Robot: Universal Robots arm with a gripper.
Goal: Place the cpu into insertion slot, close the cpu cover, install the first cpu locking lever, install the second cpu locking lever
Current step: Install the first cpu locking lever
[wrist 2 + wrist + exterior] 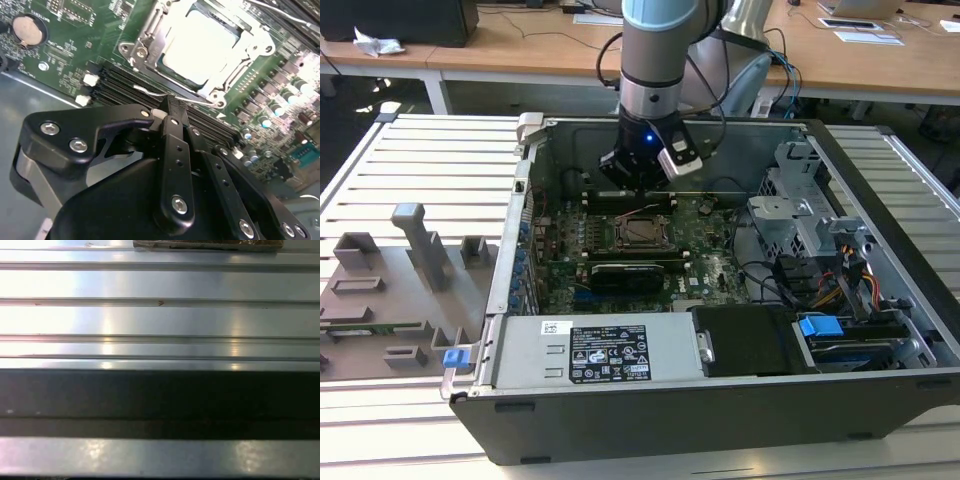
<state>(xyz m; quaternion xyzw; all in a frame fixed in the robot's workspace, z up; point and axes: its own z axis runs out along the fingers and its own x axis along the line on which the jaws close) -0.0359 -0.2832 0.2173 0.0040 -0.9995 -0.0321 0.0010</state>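
The cpu [200, 47] lies flat in the insertion slot [642, 232] on the green motherboard, its silver top glaring bright. The cpu cover [146, 37] is folded down around it as a metal frame. A thin wire locking lever [192, 99] runs along the socket's edge nearest my gripper. My gripper [170, 106] has its black fingers drawn together, with their tips right at this lever wire. In the exterior view the gripper [638, 190] hangs inside the open computer case just behind the socket.
Black memory slots [117, 80] and a coin battery [27, 29] lie beside the socket. A power supply [595, 350] and a drive cage [800, 215] crowd the case. A grey parts fixture [410, 260] stands on the slatted metal table [160, 285] at the exterior view's left.
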